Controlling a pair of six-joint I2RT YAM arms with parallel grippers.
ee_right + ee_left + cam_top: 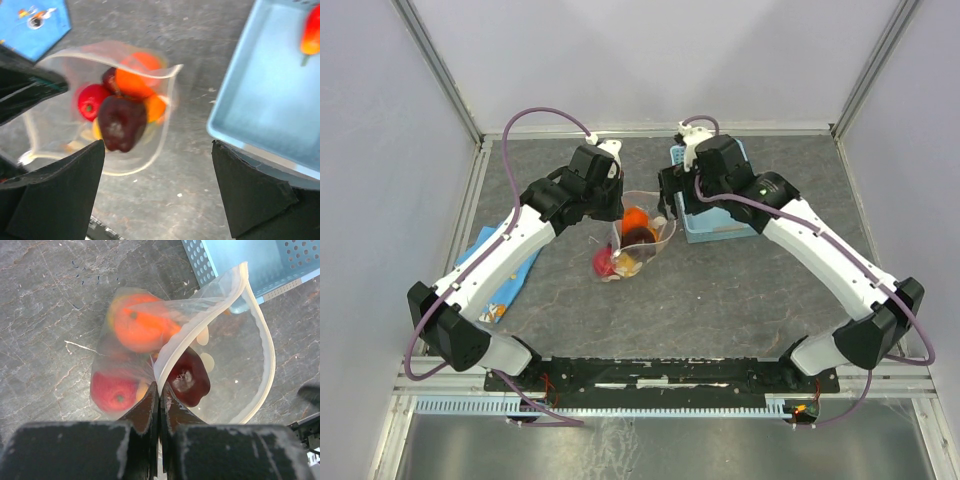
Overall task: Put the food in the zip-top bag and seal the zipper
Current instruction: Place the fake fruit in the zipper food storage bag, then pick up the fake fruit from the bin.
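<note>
The zip-top bag [660, 236] lies in the middle of the table with its mouth held wide. My left gripper [159, 385] is shut on the mouth's near edge, pinching the whitish zipper [269, 347] strip. Food shows inside the bag: an orange piece [137, 325], a red one [112, 392] and a dark maroon one [189, 377]. My right gripper [157, 145] is open and holds nothing. It hangs over the table between the bag [150, 150] and the basket. The maroon piece [121, 122] looks blurred in the bag's mouth. The left gripper [618, 205] and right gripper [670, 205] flank the bag.
A light-blue basket [720, 228] stands right of the bag, close to the right gripper. One orange-red piece [311, 30] lies in the basket [260, 100]. A blue cloth [505, 270] lies at the left under the left arm. Walls enclose the table on three sides.
</note>
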